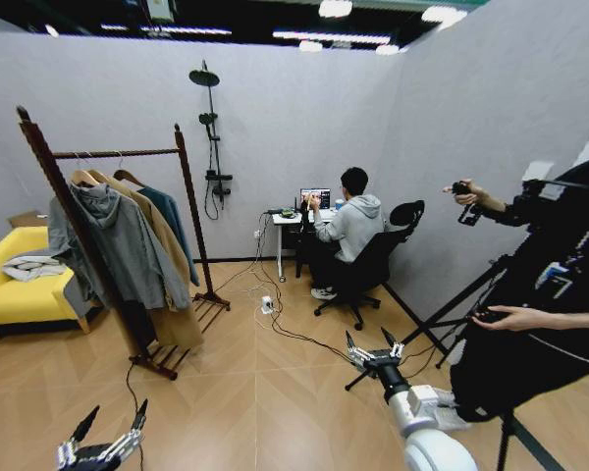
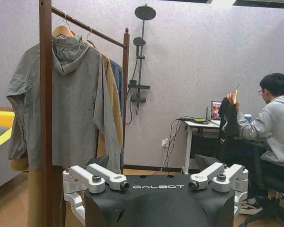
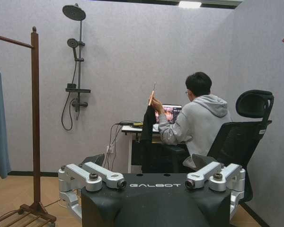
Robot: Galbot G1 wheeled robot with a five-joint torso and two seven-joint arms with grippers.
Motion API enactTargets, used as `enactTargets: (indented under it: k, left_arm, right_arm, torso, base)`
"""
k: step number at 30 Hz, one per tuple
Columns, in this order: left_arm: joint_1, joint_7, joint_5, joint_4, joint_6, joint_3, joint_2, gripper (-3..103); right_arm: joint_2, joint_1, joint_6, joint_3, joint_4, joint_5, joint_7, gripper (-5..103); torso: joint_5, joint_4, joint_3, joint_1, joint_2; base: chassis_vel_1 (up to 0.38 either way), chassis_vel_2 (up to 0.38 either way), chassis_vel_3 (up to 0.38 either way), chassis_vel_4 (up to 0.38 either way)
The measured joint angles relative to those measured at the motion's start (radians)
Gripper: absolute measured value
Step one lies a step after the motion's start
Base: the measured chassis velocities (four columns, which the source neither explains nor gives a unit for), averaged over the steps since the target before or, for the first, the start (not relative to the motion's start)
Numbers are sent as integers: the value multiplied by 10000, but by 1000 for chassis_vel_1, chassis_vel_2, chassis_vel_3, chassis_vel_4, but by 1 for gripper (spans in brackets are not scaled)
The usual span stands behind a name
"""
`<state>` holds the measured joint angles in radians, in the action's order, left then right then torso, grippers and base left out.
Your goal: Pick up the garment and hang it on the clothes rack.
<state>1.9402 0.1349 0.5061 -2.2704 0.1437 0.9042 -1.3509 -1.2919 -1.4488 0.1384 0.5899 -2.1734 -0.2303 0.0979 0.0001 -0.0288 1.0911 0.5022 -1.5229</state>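
Both arms hang low with fingers apart, gripping nothing: the left end effector (image 1: 103, 440) and the right end effector (image 1: 375, 349). Well ahead of the left one stands the clothes rack (image 1: 118, 154); the teal garment (image 1: 168, 218) hangs there, mostly hidden behind a tan coat (image 1: 162, 240) and grey hoodie (image 1: 118, 240). Each wrist housing reads "GALBOT".

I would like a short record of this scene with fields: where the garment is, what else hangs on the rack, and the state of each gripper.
garment: teal-blue garment hangs on the clothes rack, at the far end of the rod
other clothes: grey hooded sweatshirt nearest, tan coat in the middle
left gripper: open, low, holds nothing
right gripper: open, low, holds nothing
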Motion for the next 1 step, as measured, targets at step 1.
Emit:
enactTargets:
  k: [1]
  left_arm:
    - [0, 0, 0, 0, 0, 0, 0, 100]
  right_arm:
    - [23, -24, -56, 97, 33, -10, -10, 100]
  torso:
    - [-1, 0, 0, 0, -1]
  base:
    - [0, 0, 0, 0]
